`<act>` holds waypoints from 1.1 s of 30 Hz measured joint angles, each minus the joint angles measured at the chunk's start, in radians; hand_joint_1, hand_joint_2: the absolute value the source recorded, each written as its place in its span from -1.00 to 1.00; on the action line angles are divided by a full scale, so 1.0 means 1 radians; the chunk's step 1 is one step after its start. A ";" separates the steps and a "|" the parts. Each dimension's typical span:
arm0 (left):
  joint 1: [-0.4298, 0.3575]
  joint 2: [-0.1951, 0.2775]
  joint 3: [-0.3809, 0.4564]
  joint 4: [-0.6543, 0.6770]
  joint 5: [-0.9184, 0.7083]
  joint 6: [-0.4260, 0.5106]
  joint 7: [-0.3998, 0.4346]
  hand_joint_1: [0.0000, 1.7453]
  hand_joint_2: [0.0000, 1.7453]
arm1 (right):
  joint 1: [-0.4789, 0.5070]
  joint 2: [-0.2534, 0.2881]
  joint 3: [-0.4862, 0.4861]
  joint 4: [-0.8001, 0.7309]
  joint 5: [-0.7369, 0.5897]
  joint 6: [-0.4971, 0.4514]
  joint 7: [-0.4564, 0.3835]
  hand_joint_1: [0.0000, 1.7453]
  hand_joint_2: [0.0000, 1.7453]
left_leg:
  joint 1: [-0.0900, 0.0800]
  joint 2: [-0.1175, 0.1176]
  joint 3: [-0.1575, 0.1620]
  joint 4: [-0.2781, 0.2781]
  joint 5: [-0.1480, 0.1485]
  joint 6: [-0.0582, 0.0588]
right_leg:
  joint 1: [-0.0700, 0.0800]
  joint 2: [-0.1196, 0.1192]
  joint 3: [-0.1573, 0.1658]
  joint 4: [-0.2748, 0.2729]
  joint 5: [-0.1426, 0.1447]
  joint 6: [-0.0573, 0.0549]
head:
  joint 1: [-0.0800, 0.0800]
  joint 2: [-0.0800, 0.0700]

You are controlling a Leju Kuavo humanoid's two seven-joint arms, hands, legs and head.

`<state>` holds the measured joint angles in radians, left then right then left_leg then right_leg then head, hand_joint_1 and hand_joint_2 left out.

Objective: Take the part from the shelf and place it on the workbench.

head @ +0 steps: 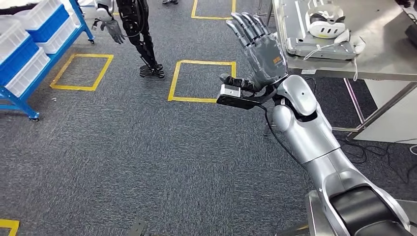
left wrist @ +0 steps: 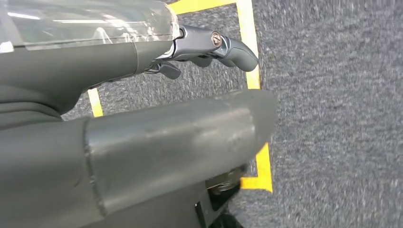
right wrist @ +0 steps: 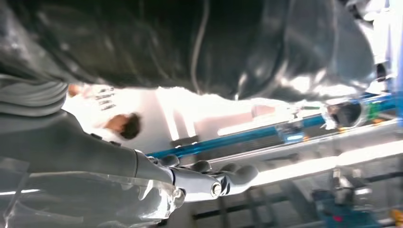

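Right hand (head: 260, 46): raised, fingers spread, holding nothing.
Left hand (left wrist: 142, 142): open, holding nothing.
Shelf (head: 29, 54): well apart.
Progress: part not yet fetched; counter (head: 378, 64) waits.

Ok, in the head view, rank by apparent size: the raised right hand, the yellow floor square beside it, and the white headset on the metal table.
1. Right hand, nearer the camera, so it looks inflated.
2. Yellow floor square, which lies farther off.
3. White headset, clearly smallest.

Grey carpet floor (head: 123, 162) marked with yellow tape squares (head: 202, 81), beside a steel table (head: 373, 69).
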<state>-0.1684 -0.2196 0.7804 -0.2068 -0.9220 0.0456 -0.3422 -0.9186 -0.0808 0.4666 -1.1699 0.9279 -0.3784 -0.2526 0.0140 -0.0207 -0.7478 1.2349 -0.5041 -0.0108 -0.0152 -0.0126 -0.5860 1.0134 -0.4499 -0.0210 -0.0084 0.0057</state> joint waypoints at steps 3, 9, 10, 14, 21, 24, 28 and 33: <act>0.001 -0.002 0.000 0.000 -0.006 0.017 0.011 -1.00 -1.00 | 0.001 0.000 0.005 0.004 -0.002 0.000 0.000 -1.00 -1.00 | 0.003 0.017 -0.014 0.029 0.015 -0.003 | 0.004 -0.041 0.005 0.002 -0.007 0.001 | 0.000 0.000; -0.005 -0.003 -0.003 0.000 -0.013 0.028 0.020 -1.00 -1.00 | 0.000 0.000 0.008 0.005 -0.007 0.000 0.000 -1.00 -1.00 | -0.017 0.068 0.111 -0.212 0.098 0.027 | 0.013 -0.103 0.017 0.007 -0.026 0.026 | 0.001 0.000; -0.005 -0.003 -0.003 0.000 -0.013 0.028 0.021 -1.00 -1.00 | 0.000 0.000 0.010 0.005 -0.007 0.000 0.000 -1.00 -1.00 | -0.016 0.056 0.112 -0.216 0.100 0.033 | 0.011 -0.110 0.019 0.006 -0.029 0.031 | 0.001 0.000; -0.007 -0.005 -0.005 0.000 -0.013 0.028 0.024 -1.00 -1.00 | 0.003 -0.003 0.014 0.006 -0.008 -0.002 0.001 -1.00 -1.00 | -0.012 0.015 0.122 -0.232 0.109 0.055 | 0.002 -0.020 -0.037 0.140 -0.109 0.044 | 0.001 0.000; -0.008 -0.006 -0.004 0.000 0.006 -0.031 0.043 -1.00 -1.00 | 0.013 -0.008 0.019 0.015 -0.008 -0.004 0.002 -1.00 1.00 | -0.013 -0.080 0.119 -0.217 0.104 0.055 | 0.000 0.063 -0.053 0.089 -0.014 0.032 | 0.001 0.000; -0.008 -0.008 -0.004 0.000 0.010 -0.040 0.049 -1.00 -1.00 | 0.010 -0.007 0.022 0.016 -0.008 -0.004 0.003 -1.00 1.00 | -0.008 -0.114 0.107 -0.214 0.106 0.039 | 0.002 0.086 -0.023 0.019 0.000 0.027 | 0.002 0.000; -0.002 -0.007 -0.004 0.000 0.001 -0.042 0.048 -1.00 -1.00 | 0.009 0.001 0.026 0.017 -0.008 -0.006 0.003 -1.00 1.00 | -0.012 -0.061 0.076 -0.160 0.074 0.017 | -0.003 0.032 -0.006 -0.004 0.008 0.008 | 0.001 0.000; -0.001 -0.008 -0.006 0.000 -0.009 -0.020 0.052 -1.00 -1.00 | 0.022 0.001 0.027 0.023 -0.008 -0.012 0.002 -1.00 1.00 | -0.001 0.015 -0.029 0.051 -0.002 0.000 | 0.003 -0.037 0.000 -0.006 0.002 0.004 | 0.001 0.000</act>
<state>-0.1699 -0.2274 0.7749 -0.2064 -0.9314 0.0251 -0.2899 -0.8967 -0.0793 0.4940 -1.1469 0.9201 -0.3905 -0.2502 0.0135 -0.0055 -0.7764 1.2858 -0.5062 -0.0103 -0.0120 -0.0499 -0.5857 1.0071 -0.4482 -0.0173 -0.0075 0.0057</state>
